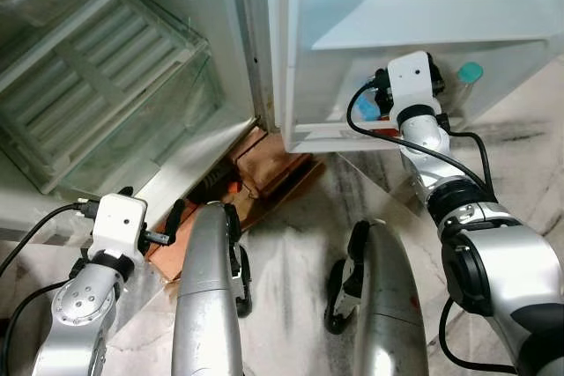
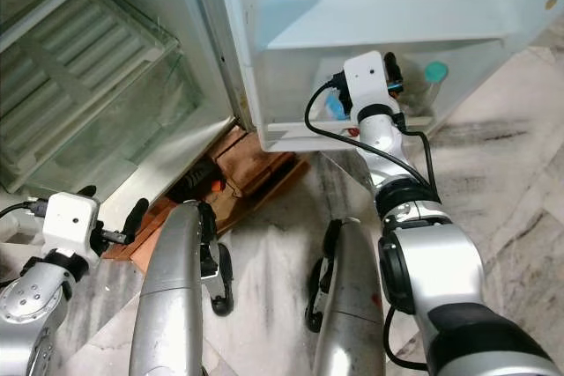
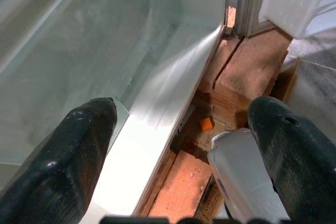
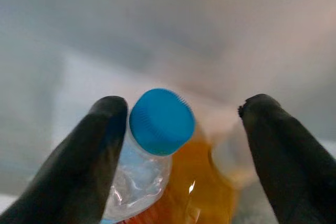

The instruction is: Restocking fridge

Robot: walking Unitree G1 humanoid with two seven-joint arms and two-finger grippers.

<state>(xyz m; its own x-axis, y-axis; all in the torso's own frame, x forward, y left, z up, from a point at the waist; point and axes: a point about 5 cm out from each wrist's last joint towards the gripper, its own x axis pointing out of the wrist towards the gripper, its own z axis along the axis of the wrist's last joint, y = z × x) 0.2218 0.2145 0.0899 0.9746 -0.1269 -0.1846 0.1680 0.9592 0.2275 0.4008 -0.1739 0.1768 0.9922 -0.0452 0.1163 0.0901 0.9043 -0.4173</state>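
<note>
**Inspector:** Report the right arm.

**Assistant:** The right gripper (image 4: 176,145) is reached into the lowest shelf of the open fridge door (image 1: 370,129), on the right of the scene. Its two black fingers (image 4: 84,161) stand apart. A clear bottle with a blue cap (image 4: 161,121) sits between them, close against one finger and apart from the other. Whether that finger actually touches it, I cannot tell.

**Inspector:** Other stock in the door shelf?

**Assistant:** A second bottle with a teal cap (image 1: 470,71) stands further right in the same shelf, beyond the gripper's white wrist housing (image 1: 412,81).

**Inspector:** Left arm?

**Assistant:** The left gripper (image 3: 184,145) is low and near, at the left, held in front of the bottom edge of the fridge cabinet (image 1: 189,160). Its fingers are spread wide with nothing between them.

**Inspector:** Condition of the cabinet?

**Assistant:** The door is swung open. A clear crisper drawer (image 1: 132,121) occupies the bottom of the compartment, with a slatted cover (image 1: 97,63) above it. Beneath the cabinet lie red-brown bricks (image 3: 252,69) and a small orange item (image 3: 206,124) on them. The floor (image 1: 291,244) is grey-veined marble. The robot's two silver legs (image 1: 207,297) are in the near middle.
</note>
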